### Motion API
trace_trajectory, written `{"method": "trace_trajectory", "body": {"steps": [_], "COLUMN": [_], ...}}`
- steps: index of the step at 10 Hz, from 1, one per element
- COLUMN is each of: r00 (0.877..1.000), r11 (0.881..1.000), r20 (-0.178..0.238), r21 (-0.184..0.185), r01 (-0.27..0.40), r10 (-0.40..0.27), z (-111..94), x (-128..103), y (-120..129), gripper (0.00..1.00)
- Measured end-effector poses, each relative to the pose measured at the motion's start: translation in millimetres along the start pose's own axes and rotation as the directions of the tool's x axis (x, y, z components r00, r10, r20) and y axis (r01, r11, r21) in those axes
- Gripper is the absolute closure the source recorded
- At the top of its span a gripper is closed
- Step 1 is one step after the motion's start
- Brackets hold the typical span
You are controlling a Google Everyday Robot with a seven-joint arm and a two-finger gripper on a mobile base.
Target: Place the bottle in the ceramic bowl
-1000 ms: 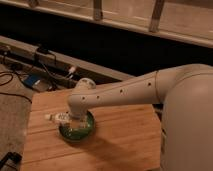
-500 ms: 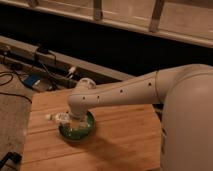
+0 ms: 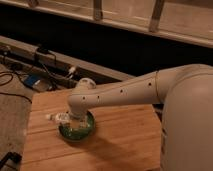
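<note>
The arm (image 3: 125, 92) reaches in from the right and bends down over the wooden bench (image 3: 120, 140), so its wrist hangs right above the green bowl (image 3: 77, 131) and hides the middle of it. The tool (image 3: 75, 120) sits under that wrist, raised over the bowl's middle. The bottle (image 3: 59, 118) lies on its side across the bowl's left rim, cap end sticking out to the left, its other end lost under the wrist; that suits a bottle being lowered sideways into a shallow dish, though whether it rests on the rim or is carried is unclear. The bowl stands near the bench's left edge, with bare wood to its right and front. Cables (image 3: 30, 75) trail on the floor beyond the far-left corner, well apart.
</note>
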Motion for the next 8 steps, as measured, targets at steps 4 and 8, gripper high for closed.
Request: {"method": "trace_trajectory", "body": {"steps": [4,8], "r00": [1.0,1.0], "r11": [1.0,1.0], "r20": [0.0,0.0], "r21": [0.0,0.0], "r01": [0.0,0.0], "r10": [0.0,0.0], "z": [0.0,0.0], "x": [0.0,-0.1], "y": [-0.1,0.0], "gripper": [0.24,0.2]}}
